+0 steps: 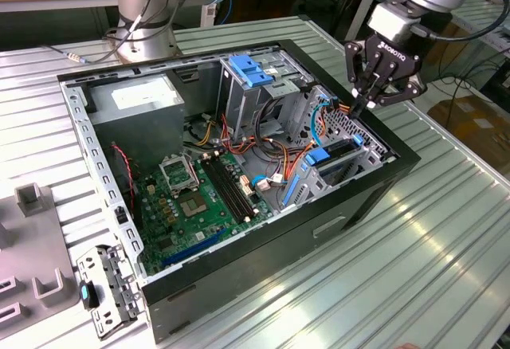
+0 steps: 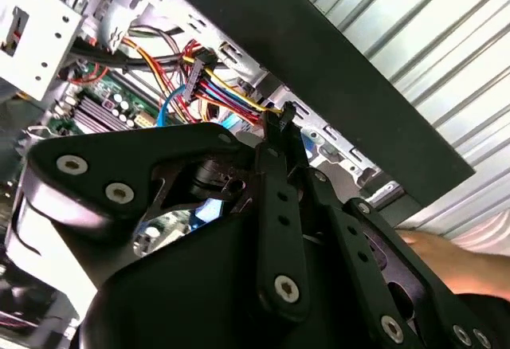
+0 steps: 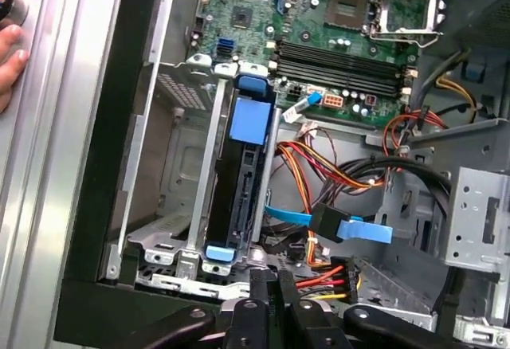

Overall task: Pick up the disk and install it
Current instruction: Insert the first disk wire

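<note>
The disk (image 3: pixel 239 190) stands on edge in a metal bay at the end of the open computer case (image 1: pixel 263 265), with blue rails and a blue tab on its upper side. In the exterior view the disk (image 1: pixel 339 150) lies in the cage at the case's right end. My gripper (image 1: pixel 360 108) hovers just above that end of the case, a little beyond the disk, its fingers nearly closed with something small between them. Both wrist views show the fingertips (image 3: pixel 263 279) (image 2: pixel 280 122) over the case edge, close to a bundle of coloured cables (image 3: pixel 335 273).
The case holds a green motherboard (image 1: pixel 191 198), a grey power-supply box (image 1: pixel 143 98) and a tall cage topped by a blue bracket (image 1: pixel 251 70). A blue flat cable (image 3: pixel 351 228) runs beside the bay. A person's hand (image 3: pixel 8 38) rests on the table next to the case.
</note>
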### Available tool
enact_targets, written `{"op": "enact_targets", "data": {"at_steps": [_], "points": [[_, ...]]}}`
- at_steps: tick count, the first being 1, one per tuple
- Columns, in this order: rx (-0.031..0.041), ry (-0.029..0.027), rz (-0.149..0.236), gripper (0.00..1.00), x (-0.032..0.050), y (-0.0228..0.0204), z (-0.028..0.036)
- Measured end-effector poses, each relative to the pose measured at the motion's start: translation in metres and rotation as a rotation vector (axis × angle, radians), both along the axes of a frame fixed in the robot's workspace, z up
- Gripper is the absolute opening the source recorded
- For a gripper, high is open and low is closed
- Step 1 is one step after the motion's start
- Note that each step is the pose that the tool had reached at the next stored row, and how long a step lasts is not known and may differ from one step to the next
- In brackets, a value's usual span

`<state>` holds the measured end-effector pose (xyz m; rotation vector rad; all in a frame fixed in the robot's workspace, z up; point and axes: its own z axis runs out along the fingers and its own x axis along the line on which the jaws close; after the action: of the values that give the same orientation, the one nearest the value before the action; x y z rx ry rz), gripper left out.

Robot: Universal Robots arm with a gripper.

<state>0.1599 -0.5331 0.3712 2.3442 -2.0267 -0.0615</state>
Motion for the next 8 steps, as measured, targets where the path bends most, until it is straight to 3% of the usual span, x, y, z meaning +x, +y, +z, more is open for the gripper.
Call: {"op": "enact_targets", "data": {"at_steps": [6,8], "points": [[0.0002,-0.0004,-0.019,0.17,-0.0103,-0.0001,-0.0002],[0.0002,-0.0058,-0.020,0.17,-0.0123,-0.0005,-0.0006]]}}
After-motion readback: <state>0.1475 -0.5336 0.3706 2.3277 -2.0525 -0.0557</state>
